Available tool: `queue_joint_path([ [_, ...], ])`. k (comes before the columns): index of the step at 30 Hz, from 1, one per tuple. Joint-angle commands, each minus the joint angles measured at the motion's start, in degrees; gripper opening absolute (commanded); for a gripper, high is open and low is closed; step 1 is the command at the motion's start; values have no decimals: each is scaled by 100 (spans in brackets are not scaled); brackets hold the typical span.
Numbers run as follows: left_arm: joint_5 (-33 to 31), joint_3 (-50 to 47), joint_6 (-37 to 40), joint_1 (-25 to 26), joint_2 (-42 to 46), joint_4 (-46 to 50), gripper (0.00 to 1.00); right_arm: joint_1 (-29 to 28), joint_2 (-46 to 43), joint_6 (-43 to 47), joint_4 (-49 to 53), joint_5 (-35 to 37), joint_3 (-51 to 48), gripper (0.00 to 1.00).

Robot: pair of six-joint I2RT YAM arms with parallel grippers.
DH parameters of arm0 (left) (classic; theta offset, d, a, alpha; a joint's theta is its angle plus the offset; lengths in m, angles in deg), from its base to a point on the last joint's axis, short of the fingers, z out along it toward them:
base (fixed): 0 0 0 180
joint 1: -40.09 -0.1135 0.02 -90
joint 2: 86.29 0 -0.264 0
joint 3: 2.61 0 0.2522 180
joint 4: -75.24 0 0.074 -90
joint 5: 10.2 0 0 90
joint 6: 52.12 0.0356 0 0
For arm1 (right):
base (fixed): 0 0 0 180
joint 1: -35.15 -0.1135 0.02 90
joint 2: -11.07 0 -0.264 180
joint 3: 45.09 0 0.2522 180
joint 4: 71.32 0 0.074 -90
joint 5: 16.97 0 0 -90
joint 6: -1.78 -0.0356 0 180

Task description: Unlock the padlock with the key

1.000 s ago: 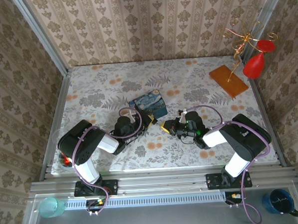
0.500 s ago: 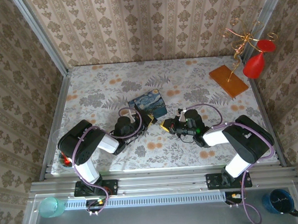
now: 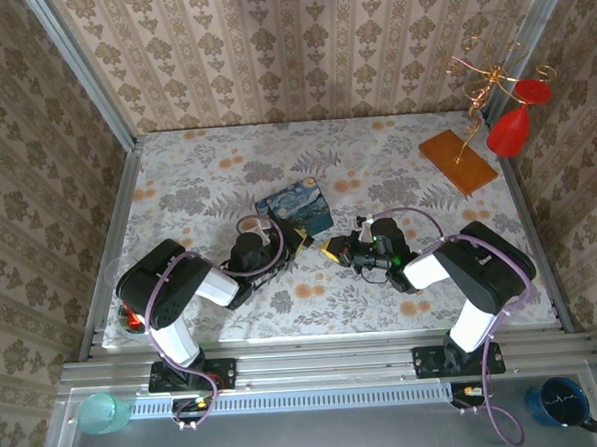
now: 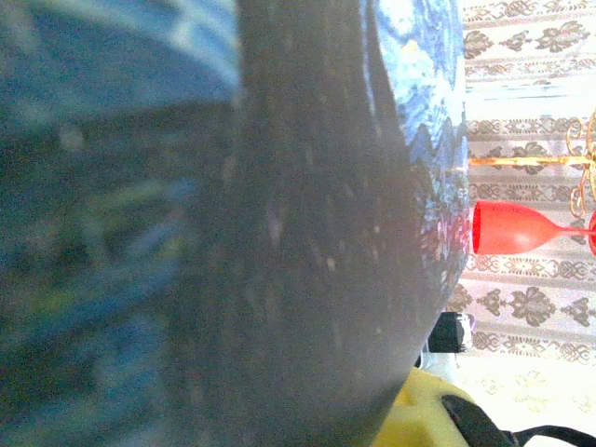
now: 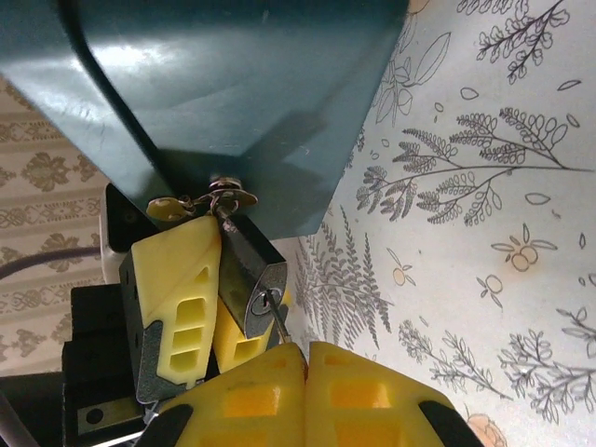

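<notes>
The small black padlock [image 5: 244, 265] hangs by its thin shackle from the hasp [image 5: 220, 197] of the blue painted box [image 5: 233, 93] [image 3: 296, 208]. My left gripper [image 3: 295, 242] is shut on the padlock, with its yellow fingers [image 5: 177, 279] on either side of the body. My right gripper [image 5: 305, 349] [image 3: 332, 250] is shut on the key [image 5: 279, 326]. The key's thin blade sits in the keyhole on the lock's underside. In the left wrist view a blurred dark mass hides the lock.
An orange board [image 3: 458, 161] with a gold wire stand and a red glass [image 3: 510, 130] stands at the back right. Wallpapered walls close in three sides. A teal cup [image 3: 102, 412] and a blue mug [image 3: 560, 402] sit below the table's front rail.
My right arm has edged slightly left toward the box, its forearm swinging in. The left arm and the box have not moved.
</notes>
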Motion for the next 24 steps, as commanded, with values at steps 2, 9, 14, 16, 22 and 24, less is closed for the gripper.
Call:
queue_joint_path([
  [2,232,173,-254,167,34,-724,0,47,430,-286,-817,-9,49,0],
  [9,259,213,-313,194,70,-716,0,80,536,-231,-891,-33,51,0],
  [14,250,270,-340,242,115,-718,0,245,725,-369,-1232,-254,61,0],
  [16,250,279,-355,255,133,-716,0,348,785,-461,-1377,-348,57,0],
  [22,242,350,-385,299,127,-714,0,307,787,-503,-1244,-422,172,0],
  [24,232,380,-419,320,109,-731,0,243,770,-499,-1206,-397,198,0],
])
